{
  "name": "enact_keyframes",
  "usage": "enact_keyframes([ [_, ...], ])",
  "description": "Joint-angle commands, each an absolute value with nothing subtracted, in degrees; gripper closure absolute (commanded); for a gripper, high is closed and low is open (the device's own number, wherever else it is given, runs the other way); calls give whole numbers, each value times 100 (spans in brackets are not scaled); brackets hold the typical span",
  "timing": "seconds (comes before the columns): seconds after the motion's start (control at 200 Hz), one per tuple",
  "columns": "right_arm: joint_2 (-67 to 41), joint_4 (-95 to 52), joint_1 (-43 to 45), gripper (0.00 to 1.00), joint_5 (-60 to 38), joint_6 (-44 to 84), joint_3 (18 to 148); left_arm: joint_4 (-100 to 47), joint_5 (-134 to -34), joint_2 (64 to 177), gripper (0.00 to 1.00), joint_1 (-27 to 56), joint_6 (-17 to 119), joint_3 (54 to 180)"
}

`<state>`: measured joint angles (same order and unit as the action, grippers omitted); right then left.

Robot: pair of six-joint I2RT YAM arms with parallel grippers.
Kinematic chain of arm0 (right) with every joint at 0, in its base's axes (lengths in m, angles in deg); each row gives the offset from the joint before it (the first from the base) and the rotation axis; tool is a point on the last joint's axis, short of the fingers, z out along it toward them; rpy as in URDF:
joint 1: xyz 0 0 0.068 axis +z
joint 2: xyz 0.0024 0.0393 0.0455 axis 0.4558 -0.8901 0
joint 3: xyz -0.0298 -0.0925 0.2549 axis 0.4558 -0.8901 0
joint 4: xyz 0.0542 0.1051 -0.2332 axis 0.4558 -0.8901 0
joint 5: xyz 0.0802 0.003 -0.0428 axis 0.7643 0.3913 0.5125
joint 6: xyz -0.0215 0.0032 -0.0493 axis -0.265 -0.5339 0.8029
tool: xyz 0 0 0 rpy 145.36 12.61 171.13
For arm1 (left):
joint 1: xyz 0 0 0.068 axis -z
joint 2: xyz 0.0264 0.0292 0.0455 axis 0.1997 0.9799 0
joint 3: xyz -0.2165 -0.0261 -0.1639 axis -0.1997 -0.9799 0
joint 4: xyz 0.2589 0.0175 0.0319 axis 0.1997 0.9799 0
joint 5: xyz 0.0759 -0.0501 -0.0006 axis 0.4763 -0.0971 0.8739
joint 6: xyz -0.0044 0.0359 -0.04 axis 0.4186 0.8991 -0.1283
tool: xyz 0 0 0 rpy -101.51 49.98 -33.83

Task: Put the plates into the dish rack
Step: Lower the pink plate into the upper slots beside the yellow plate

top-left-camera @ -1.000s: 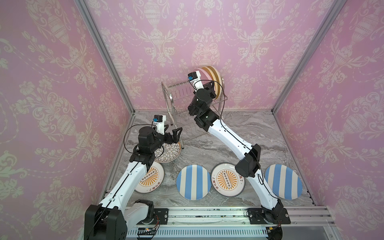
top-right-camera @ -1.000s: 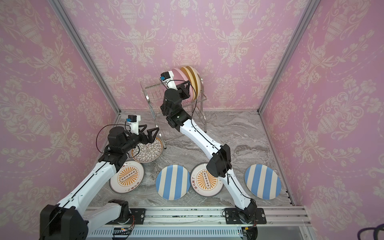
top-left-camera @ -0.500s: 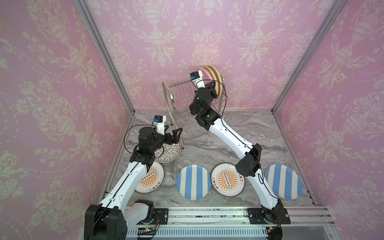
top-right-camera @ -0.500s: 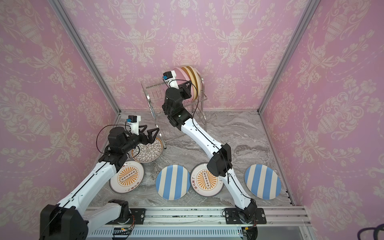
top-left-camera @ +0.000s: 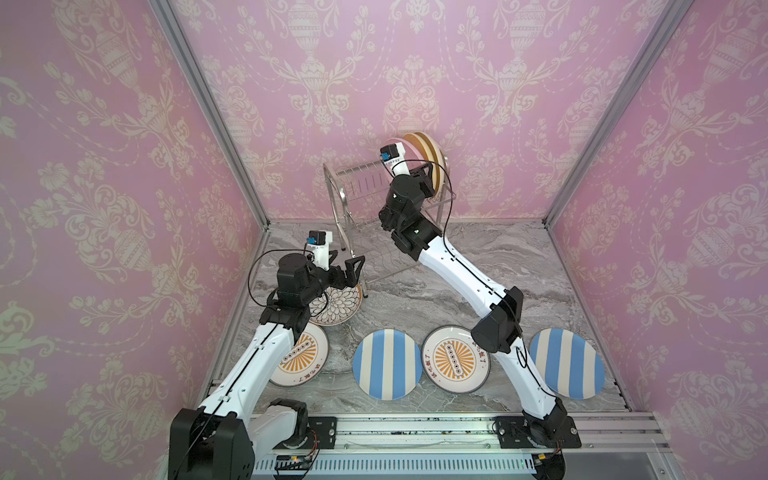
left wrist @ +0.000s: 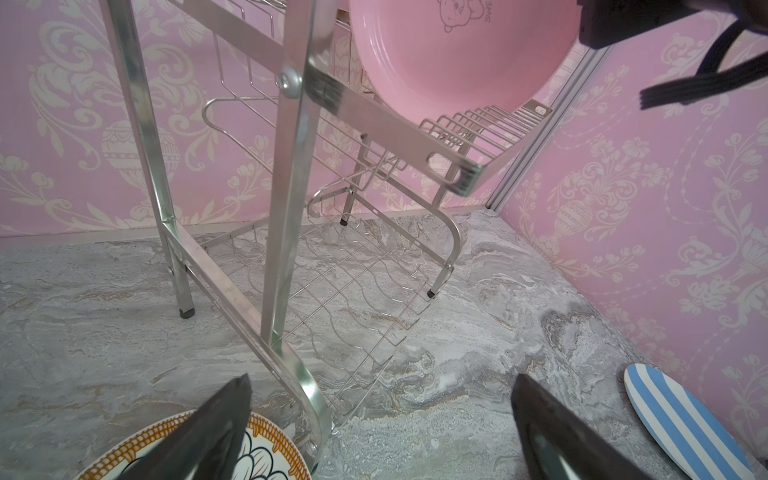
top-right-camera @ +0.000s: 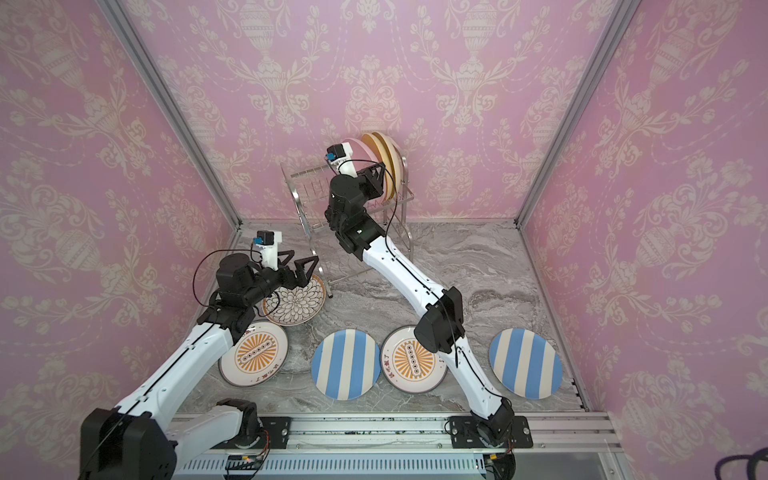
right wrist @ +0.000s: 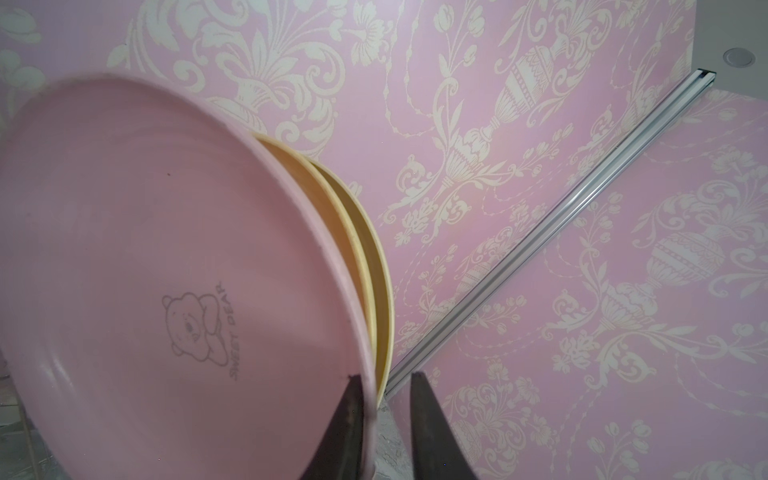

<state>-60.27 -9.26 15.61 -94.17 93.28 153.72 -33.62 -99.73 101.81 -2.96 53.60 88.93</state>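
Plates (top-left-camera: 386, 363) lie flat along the table's (top-left-camera: 519, 257) near edge, four in a row, sunburst and blue-striped by turns. Just beyond, toward the left edge, your left gripper (top-right-camera: 297, 262) hangs wide open and empty over the petal plate (top-right-camera: 297, 305). At the far edge, the dish rack (top-left-camera: 357, 183) holds the pink plate (right wrist: 166, 249), yellow plate (right wrist: 324, 208) and cream plate (right wrist: 374, 249) upright in its upper tier. Your right gripper (right wrist: 384, 432) is slightly parted around the pink rim, with a gap showing beside it.
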Motion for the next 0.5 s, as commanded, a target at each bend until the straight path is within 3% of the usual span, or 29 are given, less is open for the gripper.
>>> enact_keyframes([
  [0.0, -5806, -919, 1559, 76, -9511, 9257, 15514, -3271, -10062, 10182, 1, -241, 5342, 8854],
  [0.495, -5570, -1787, 1723, 74, -9350, 8633, 15664, -3314, -10056, 10189, 1, -246, 5314, 8860],
])
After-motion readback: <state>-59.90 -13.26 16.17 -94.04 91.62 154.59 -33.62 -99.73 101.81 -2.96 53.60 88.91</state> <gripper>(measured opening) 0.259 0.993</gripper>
